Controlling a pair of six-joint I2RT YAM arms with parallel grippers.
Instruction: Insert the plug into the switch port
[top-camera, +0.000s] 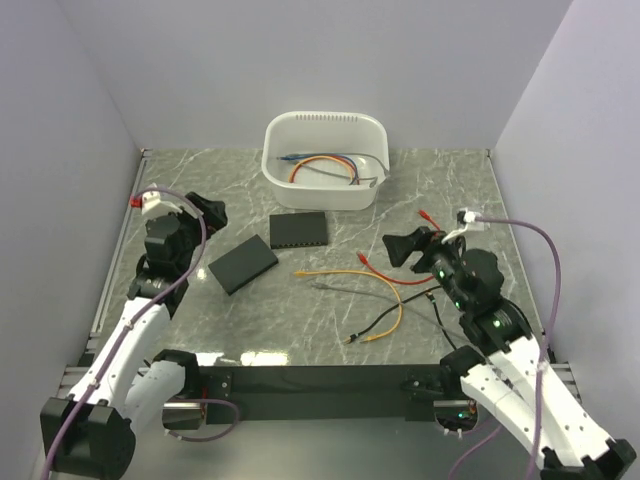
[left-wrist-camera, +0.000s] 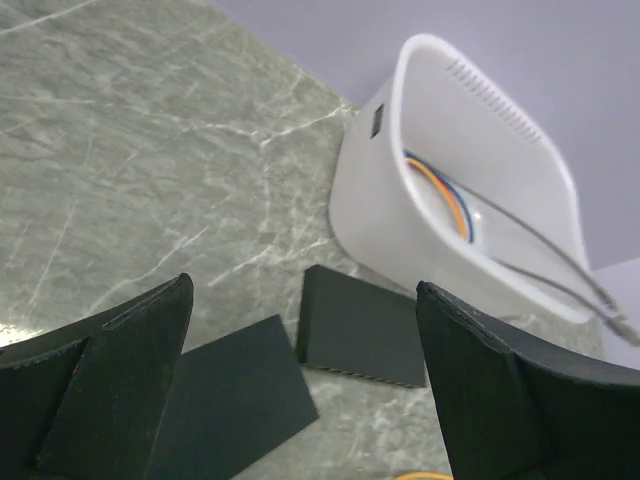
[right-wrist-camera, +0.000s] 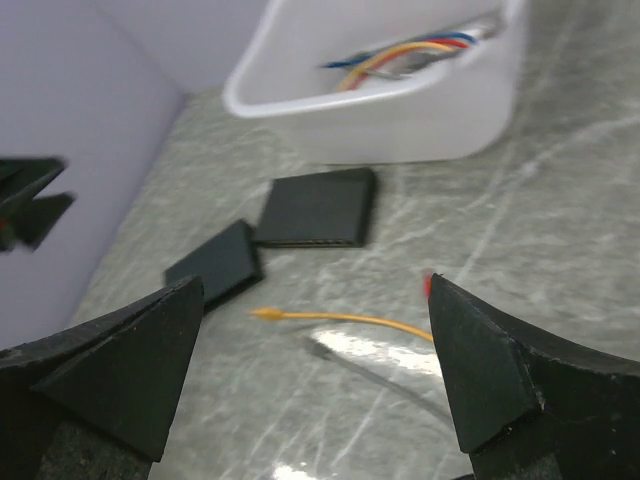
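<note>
The table (top-camera: 200, 180) has a smooth, glossy top of grey-green stone pattern with pale veins; on it lie two flat, matte black rectangular boxes, the far switch (top-camera: 300, 230) set square just in front of the tub, with a row of fine slots along its near edge, and the near switch (top-camera: 243, 264) turned at an angle just beside it, the two corners close but whether touching cannot be told; the white tub (top-camera: 325, 128) is smooth moulded plastic with rounded corners and a line of small vent slits under its far rim, and thin orange, blue and grey wires are coiled inside; to the right of the switches loose leads sprawl on the stone: a thin yellow cable (top-camera: 345, 272) whose yellow plug (top-camera: 300, 272) points toward the near switch but lies apart from it, a red cable (top-camera: 395, 280) crossing close by, and a black cable (top-camera: 380, 320) curling nearer the arms; the left gripper (left-wrist-camera: 302, 300) hangs above the table left of the switches, its wedge-shaped black fingers spread wide and holding nothing; the right gripper (right-wrist-camera: 315, 290) hangs over the cables, likewise spread wide and bare.
</note>
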